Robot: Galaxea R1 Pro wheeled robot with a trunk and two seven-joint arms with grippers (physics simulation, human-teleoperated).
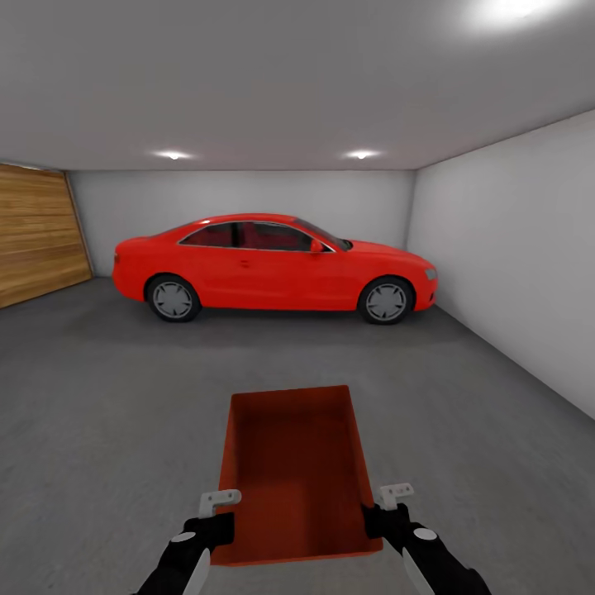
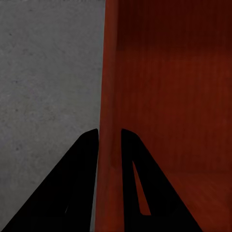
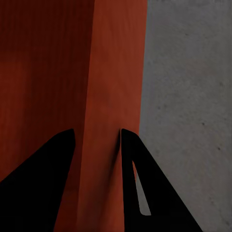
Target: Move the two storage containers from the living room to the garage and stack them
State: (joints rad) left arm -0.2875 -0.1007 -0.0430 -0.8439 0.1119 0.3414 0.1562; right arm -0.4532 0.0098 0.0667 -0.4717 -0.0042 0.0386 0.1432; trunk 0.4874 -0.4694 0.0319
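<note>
I am in the garage. One orange-red open-top storage container [image 1: 293, 471] is straight ahead of me, low over the dark grey concrete floor [image 1: 107, 397], and I cannot tell whether it rests on it. My left gripper [image 1: 218, 519] is shut on its left wall, one finger inside and one outside [image 2: 108, 133]. On the right wall my right gripper [image 1: 377, 516] is shut the same way [image 3: 96, 133]. The bin [image 2: 169, 96] is empty inside. The second container is out of view.
A red car [image 1: 273, 264] is parked across the far end of the garage. The wood-plank door [image 1: 37, 235] is on the left and a white wall [image 1: 512, 264] runs along the right. Open concrete lies between me and the car.
</note>
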